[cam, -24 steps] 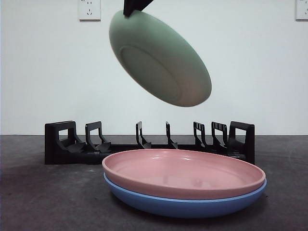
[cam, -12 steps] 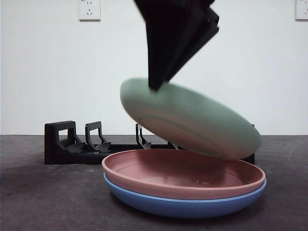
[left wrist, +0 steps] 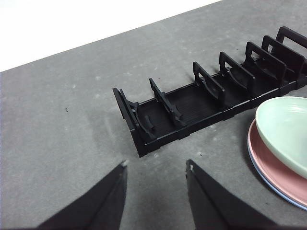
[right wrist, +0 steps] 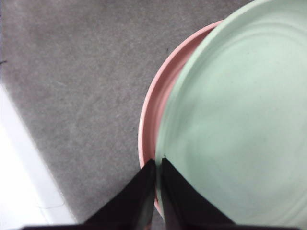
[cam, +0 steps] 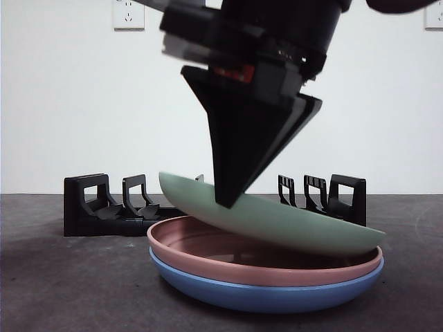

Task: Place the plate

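The right gripper (cam: 228,200) pinches the rim of the green plate (cam: 291,221), its two black jaws pressed together on the plate's edge; in the right wrist view the jaws (right wrist: 157,165) meet on that rim, one over the plate's inside and one under it. The green plate hangs tilted, the gripped side raised and the far side low, its low edge touching or almost touching the rim of the pink plate (cam: 208,252); which of the two cannot be told. The pink plate sits nested in a blue plate (cam: 263,297), and both lie flat on the table (cam: 69,290), a dark grey, slightly speckled surface. Behind the stack stands a black rack (cam: 104,207) with upright dividers, running across the table, all its visible slots bare. Beyond it is a plain white wall with a socket (cam: 129,14) near the top and part of another at the opposite top corner. The right arm comes down from above, big and dark, its wedge-shaped gripper pointing down at the raised rim. The left gripper (left wrist: 156,167) hovers over bare table near one end of the rack, its jaws spread apart and holding nothing; the plates show at the edge of its view.
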You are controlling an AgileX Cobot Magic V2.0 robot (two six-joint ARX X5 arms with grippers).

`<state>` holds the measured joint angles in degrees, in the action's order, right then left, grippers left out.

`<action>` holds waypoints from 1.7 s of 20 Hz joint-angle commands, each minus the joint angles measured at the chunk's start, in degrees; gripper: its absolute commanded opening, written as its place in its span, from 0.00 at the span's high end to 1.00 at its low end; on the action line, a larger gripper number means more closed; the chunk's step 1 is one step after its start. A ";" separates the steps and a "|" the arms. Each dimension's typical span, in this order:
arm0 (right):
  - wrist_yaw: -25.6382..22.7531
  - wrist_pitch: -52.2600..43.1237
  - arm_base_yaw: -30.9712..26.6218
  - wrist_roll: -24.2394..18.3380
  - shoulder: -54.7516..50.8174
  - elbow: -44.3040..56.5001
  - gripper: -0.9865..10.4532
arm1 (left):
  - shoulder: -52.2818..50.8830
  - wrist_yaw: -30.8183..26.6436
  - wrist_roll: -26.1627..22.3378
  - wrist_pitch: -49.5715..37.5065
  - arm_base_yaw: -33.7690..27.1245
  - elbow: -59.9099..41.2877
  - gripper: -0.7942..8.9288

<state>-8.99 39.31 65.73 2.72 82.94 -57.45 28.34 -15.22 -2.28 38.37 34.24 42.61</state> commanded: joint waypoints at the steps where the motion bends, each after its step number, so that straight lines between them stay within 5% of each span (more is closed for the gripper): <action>1: -0.42 -0.52 0.92 -0.13 0.90 0.68 0.90 | 0.09 -0.24 0.42 -0.61 0.22 0.94 0.73; 10: 3.39 -0.79 0.94 -0.17 0.90 0.87 0.85 | 0.09 -0.24 0.44 -0.61 0.22 0.94 0.73; 14: 7.54 -1.73 0.94 0.04 -0.50 0.26 0.74 | 0.09 -0.24 0.44 -0.61 0.22 0.94 0.73; 19: 1.11 -8.90 -2.08 1.14 -11.39 0.26 0.74 | 0.09 -0.24 0.37 -0.66 0.22 0.94 0.73; 24: 0.13 -8.92 -17.29 -5.33 -19.19 3.76 0.74 | 0.09 -0.24 0.39 -0.70 0.22 0.94 0.73; 29: 6.54 -12.74 -35.65 -13.86 -20.92 6.14 0.74 | 0.13 -0.22 0.42 -5.09 0.22 0.94 0.73; 34: 7.15 -18.62 -46.51 -14.75 -20.92 6.10 0.74 | 0.37 -0.22 0.42 -12.70 0.22 0.94 0.73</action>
<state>-1.74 20.93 18.90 -11.38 61.73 -50.74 28.42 -15.22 -2.11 26.39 34.24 42.61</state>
